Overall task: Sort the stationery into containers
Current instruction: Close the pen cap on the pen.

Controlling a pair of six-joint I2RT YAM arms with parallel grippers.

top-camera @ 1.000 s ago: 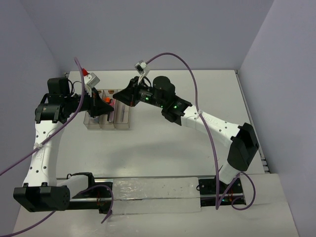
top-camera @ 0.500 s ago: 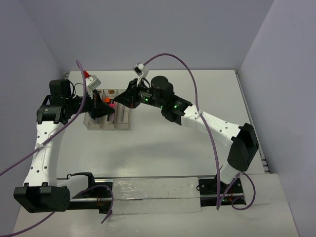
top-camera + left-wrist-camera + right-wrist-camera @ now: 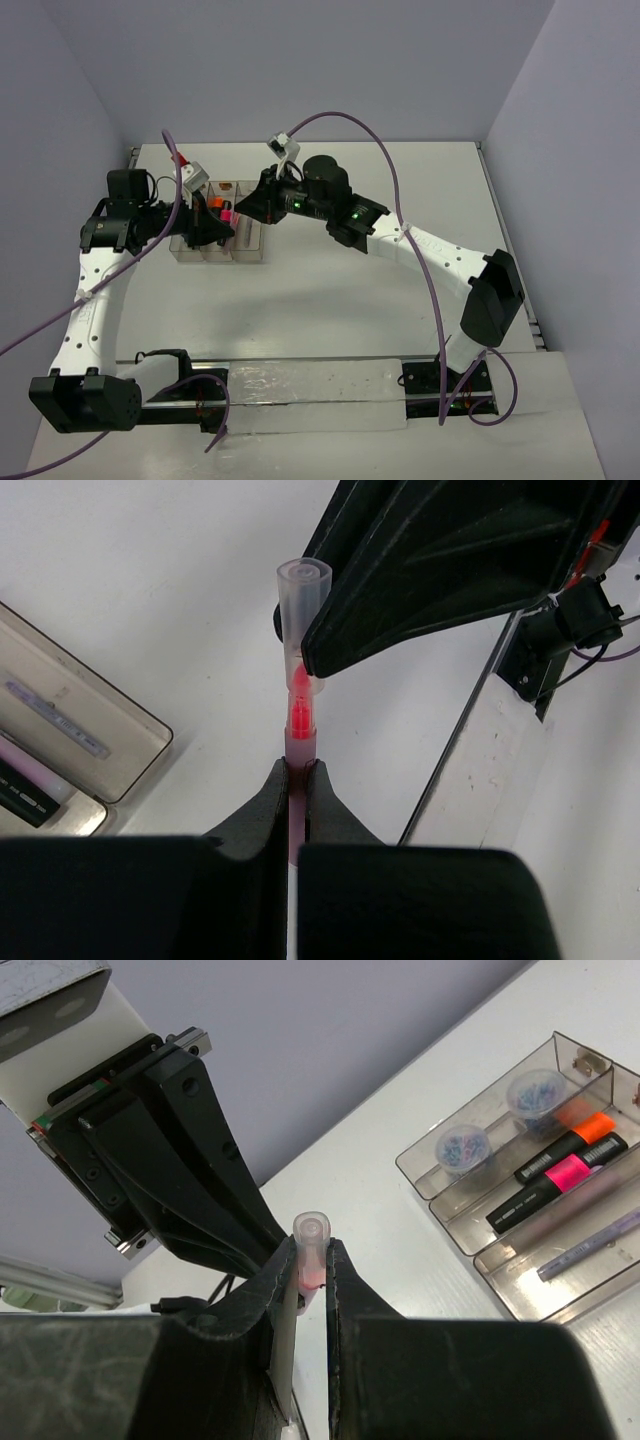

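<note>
Both grippers hold one pink pen with a clear cap above the table beside the clear three-compartment tray [image 3: 252, 248]. My left gripper [image 3: 297, 780] is shut on the pen's pink barrel [image 3: 300, 742]. My right gripper [image 3: 313, 1255] is shut on its clear cap [image 3: 312, 1228], which also shows in the left wrist view [image 3: 303, 588]. In the top view the two grippers, left [image 3: 218, 226] and right [image 3: 246, 208], meet tip to tip over the tray. The tray [image 3: 440, 1213] holds two small cups of bluish pieces [image 3: 462, 1147], an orange-black highlighter [image 3: 572, 1133], a pink-black highlighter [image 3: 548, 1182] and a purple pen [image 3: 590, 1245].
A black rail with a pale strip [image 3: 300, 385] runs along the table's near edge between the arm bases. Purple cables [image 3: 420, 250] hang over the right arm and loop by the left base. The table's back edge meets the wall just beyond the tray.
</note>
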